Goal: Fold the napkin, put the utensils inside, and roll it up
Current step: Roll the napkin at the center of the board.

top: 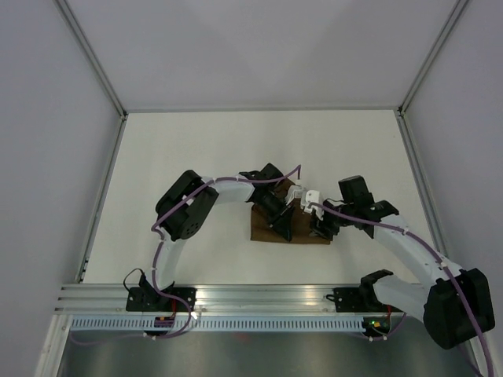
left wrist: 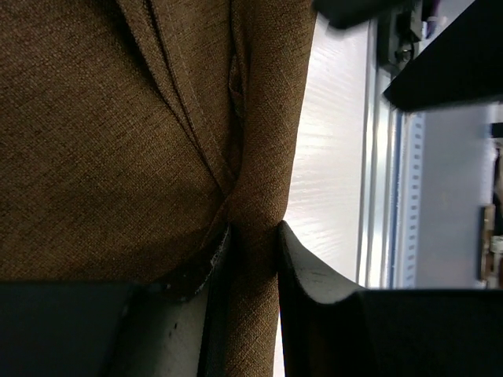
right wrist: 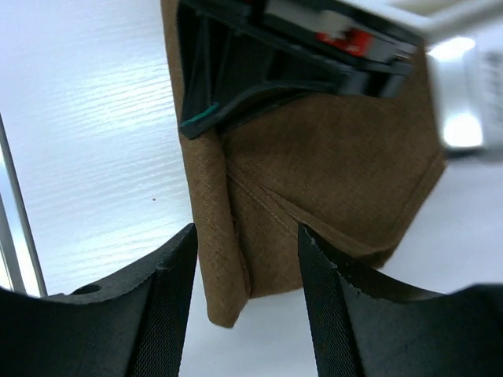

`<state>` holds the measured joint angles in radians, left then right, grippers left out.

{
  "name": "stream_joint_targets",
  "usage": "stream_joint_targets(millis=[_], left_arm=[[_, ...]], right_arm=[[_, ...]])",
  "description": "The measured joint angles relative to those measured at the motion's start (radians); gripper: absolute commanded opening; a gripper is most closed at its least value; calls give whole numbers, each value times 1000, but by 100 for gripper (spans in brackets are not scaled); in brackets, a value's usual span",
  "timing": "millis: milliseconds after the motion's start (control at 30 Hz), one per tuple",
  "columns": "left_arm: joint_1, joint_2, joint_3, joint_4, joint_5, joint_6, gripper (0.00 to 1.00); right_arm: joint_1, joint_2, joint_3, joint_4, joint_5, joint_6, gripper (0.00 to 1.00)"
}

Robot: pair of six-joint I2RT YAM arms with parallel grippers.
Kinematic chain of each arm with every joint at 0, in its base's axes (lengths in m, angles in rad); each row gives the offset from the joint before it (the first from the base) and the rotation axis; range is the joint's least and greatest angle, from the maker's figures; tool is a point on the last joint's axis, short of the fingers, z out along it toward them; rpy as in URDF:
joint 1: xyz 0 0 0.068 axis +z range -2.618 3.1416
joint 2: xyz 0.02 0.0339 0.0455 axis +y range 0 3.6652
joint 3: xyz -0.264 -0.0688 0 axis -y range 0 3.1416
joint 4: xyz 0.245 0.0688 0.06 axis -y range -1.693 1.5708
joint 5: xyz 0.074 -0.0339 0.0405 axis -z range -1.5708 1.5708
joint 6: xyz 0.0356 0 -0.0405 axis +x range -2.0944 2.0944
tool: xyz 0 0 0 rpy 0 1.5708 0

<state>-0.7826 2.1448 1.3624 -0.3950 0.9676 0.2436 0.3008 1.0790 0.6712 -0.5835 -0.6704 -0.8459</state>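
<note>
Left hand [left wrist: 254, 232] is clamped on the napkin [left wrist: 94, 141], its two fingers [left wrist: 302, 275] squeezing a thick rolled fold of the dark-brown cloth between them. Most of the cloth spreads beyond and to one side of this hand, creased in long diagonal folds. On the other side of the pinched fold lies bare white desk [left wrist: 330, 157]. Right hand [right wrist: 245, 236] faces it from the opposite end of the bundle, fingers apart, straddling the near end of the same rolled edge without gripping it. The roll sits closer to one finger than the other. Farther along the roll, by the left hand's finger, a teal sliver [right wrist: 200, 119] shows; whether it is a utensil's handle I cannot tell.
</note>
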Motion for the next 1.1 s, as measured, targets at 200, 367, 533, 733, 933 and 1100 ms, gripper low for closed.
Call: stream_joint_targets(millis=[200,367,533,733,933,1100], left_arm=[[9,35,13,-46,71,-27,2],[13,48,17,-70,96,-39,2],[14,58,27,-87,106,-45,2],[16,67,39,-103,108,-49,6],[21,66,45,-113,89,-75,28],[42,56,43,-108,69,-133,36]], right_arm=[[222,22,-108,150,153,17,59],[365,76,-157,252,260,38,58],[411,158,-158,308,313,50,54],[438,190,-158,338,333,72,24],[441,206,-148,336,333,84,4],[434,235,-131,350,328,79,0]])
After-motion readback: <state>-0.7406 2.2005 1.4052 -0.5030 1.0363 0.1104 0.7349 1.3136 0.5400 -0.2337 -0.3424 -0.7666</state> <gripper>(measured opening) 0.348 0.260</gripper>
